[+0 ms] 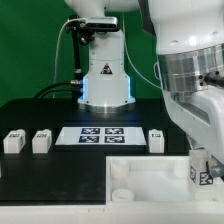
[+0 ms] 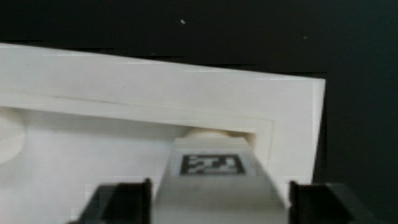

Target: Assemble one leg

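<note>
My gripper is shut on a leg, a white post with a black-and-white tag on its face. Both dark fingers press its sides. The leg's end is at a round corner boss of the white tray-like panel; I cannot tell whether they touch. In the exterior view the gripper holds the leg over the panel near its corner on the exterior view's right. Three more legs lie on the table: two at the left and one right of centre.
The marker board lies flat on the black table between the loose legs. The robot base stands behind it. The panel fills the front right of the table. A second boss shows at the panel's left corner.
</note>
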Robot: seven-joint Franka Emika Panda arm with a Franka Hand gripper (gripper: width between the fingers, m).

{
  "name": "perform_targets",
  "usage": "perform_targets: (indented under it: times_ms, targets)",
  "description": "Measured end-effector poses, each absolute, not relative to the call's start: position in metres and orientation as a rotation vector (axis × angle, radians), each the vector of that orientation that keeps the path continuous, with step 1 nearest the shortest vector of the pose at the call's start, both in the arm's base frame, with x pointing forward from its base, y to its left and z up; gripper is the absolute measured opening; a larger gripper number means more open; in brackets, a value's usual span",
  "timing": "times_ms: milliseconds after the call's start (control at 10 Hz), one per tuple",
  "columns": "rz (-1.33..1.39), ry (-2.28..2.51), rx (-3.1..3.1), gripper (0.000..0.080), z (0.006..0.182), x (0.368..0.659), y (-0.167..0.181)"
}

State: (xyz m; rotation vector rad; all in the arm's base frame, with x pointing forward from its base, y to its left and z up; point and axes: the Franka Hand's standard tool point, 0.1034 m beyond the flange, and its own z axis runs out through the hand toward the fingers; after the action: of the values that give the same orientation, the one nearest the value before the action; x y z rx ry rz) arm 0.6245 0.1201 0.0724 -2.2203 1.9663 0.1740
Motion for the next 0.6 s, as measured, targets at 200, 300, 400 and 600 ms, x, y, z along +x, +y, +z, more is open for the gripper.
perform_targets:
  times_ms: [200,300,400,600]
  targets:
    - [0.137,1.697,-2.426,0.0540,0.0727,0.6252,0.1184]
    - [0.097,1.409,-2.607,0.0628,0.0736,0.6263,0.1182]
    - [0.067,1.173,-2.718,0.0628,0.0739,0.6279,0.1180]
    - [0.042,0.917,-2.815,0.0645,0.0734,0.6277,0.1169]
